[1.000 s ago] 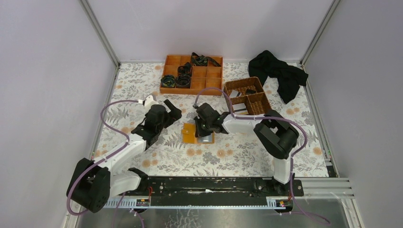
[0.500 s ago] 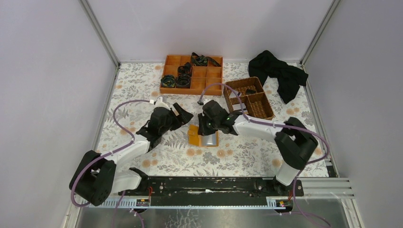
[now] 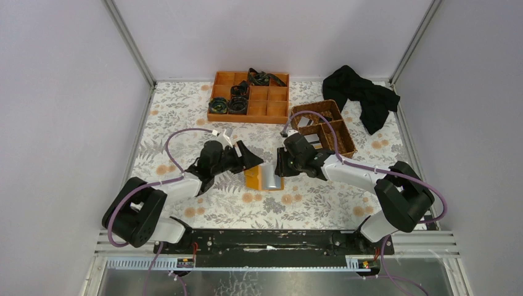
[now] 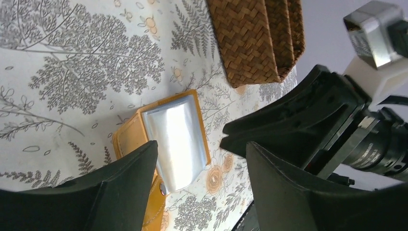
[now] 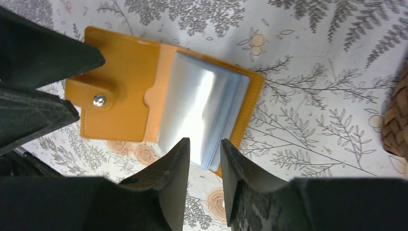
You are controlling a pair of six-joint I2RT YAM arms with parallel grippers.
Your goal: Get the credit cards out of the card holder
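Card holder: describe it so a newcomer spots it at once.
On the floral table, between the left end effector and the right end effector, lies the card holder. It is open, small, flat, orange with shiny pale sleeves, unlike the big orange tray and wicker basket behind.

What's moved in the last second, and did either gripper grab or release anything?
The right gripper pulled back rightward off the card holder and its jaws parted; it holds nothing. The left gripper moved in to the holder's left side, jaws open. The holder slid slightly right. The tray, basket and black cloth stayed put.
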